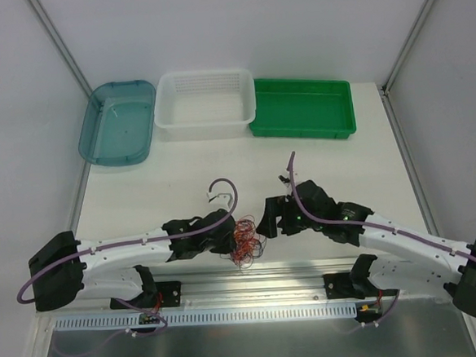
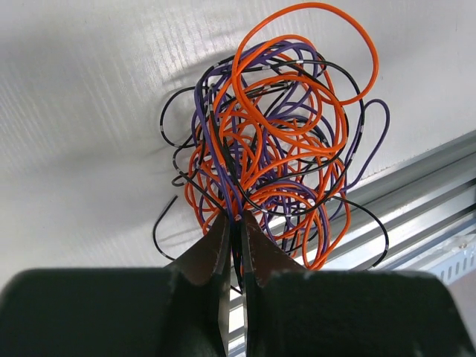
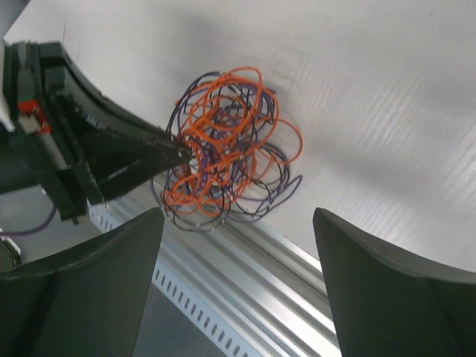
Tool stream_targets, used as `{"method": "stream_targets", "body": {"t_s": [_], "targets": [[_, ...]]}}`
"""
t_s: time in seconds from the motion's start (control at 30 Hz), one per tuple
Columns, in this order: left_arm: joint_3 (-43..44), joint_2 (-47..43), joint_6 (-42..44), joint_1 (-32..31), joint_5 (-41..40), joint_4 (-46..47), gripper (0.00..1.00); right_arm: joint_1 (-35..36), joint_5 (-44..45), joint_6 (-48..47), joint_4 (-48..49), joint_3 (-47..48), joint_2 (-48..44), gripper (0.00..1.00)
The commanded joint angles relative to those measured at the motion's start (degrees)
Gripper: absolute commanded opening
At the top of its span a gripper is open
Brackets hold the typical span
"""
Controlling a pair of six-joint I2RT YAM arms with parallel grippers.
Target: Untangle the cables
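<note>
Cables: one tangled bunch of thin wires lying on the white desk at its near edge, just ahead of the metal rail and between the two claws. Left wrist view shows the colours in the bunch: orange, purple and black loops wound through each other, with a large orange loop standing out at the top and black strands straying out at the sides. In the right wrist view the lower loops of the bunch hang over the edge of the rail.

Left claw: fingers pressed together, tips pinching a few strands at the near side of the bunch. Which strands cannot be made out; orange, purple and black all run into the pinch. The right wrist view shows the same claw reaching in from the left, its tip buried in the tangle.

Right claw: fingers spread wide apart, nothing between them, not touching the wires. It sits just to the right of the bunch and points toward it.

Back of the desk, left to right: blue-green tub, white basket, green tray, side by side and well apart from the cables. No wires in any of them.
</note>
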Motion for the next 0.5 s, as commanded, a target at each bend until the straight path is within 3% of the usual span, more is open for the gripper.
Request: {"method": "stream_targets", "body": {"t_s": [0.0,0.23,0.47], "targets": [[1.36,-2.82,0.74,-1.45,-5.69,0.08,0.02,2.02,7.24,5.08,10.34,-1.35,3.40,0.85],[-3.82,-9.51,-4.18,-4.00,-9.74,0.52,0.09,4.40,7.41,8.33,23.52,-6.01,9.56,0.73],[-8.57,-16.01,-8.58,-4.09,-11.41,0.60,0.32,6.69,8.29,8.42,28.02,-5.14,14.57,0.60]]}}
